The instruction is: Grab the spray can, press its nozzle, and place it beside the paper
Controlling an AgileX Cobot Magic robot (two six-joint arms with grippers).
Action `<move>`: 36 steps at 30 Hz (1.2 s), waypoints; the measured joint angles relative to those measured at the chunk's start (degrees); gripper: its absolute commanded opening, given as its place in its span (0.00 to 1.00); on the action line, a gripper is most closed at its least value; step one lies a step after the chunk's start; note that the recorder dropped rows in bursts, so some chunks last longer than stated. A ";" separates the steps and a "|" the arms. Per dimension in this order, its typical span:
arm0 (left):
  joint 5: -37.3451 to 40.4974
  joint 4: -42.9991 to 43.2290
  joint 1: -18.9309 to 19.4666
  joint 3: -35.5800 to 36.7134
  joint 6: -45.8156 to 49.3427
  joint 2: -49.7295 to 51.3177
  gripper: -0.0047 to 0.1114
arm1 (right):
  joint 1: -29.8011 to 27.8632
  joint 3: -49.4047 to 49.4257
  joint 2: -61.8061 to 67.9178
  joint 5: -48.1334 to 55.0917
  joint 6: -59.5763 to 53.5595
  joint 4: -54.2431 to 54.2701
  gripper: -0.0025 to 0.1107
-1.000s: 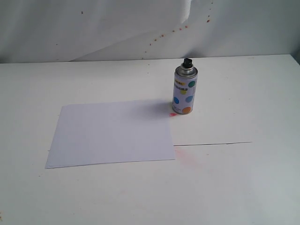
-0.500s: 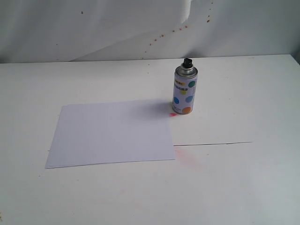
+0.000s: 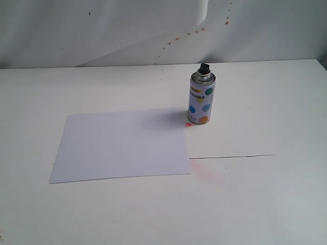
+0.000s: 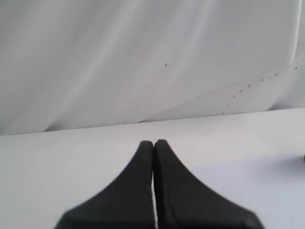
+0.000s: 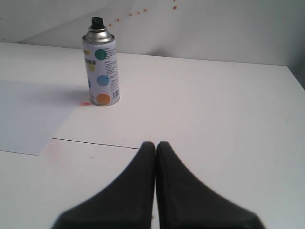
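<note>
Nearest, the black left gripper [image 4: 153,143] and black right gripper [image 5: 155,144] are each seen pressed fully together, with nothing held between the fingers. On the white table [image 3: 265,194] the flat white rectangular paper [image 3: 122,145] is laid, and just beside its far right corner the small white colour-dotted spray can [image 3: 202,99] with silver shoulder is stood upright, ungripped. Behind, a wrinkled white backdrop sheet [image 3: 102,30] is hung, speckled red.

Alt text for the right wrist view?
A dotted white spray can stands upright on a white table, beside the corner of a flat sheet of paper. In the foreground the black right tool is shut and empty, well short of the can.
</note>
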 measured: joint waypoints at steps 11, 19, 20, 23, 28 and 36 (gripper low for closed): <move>4.38 21.57 0.00 10.04 -30.23 -8.56 0.04 | 0.00 0.00 0.00 0.00 0.00 0.00 0.02; 4.62 24.29 -0.39 13.39 -30.90 -8.70 0.04 | 0.00 0.00 0.00 0.00 0.00 0.00 0.02; 4.62 25.19 -1.32 13.39 -30.90 -8.70 0.04 | 0.00 0.00 0.00 0.00 0.00 0.00 0.02; 4.62 26.59 -1.94 13.39 -30.90 -8.70 0.04 | 0.00 0.00 0.00 0.00 0.00 0.00 0.02; 4.39 27.17 -1.95 13.39 -30.90 -8.70 0.04 | 0.00 0.00 0.00 0.00 0.00 0.00 0.02; 4.39 27.17 -1.95 13.39 -30.90 -8.70 0.04 | 0.00 0.00 0.00 0.00 0.00 0.00 0.02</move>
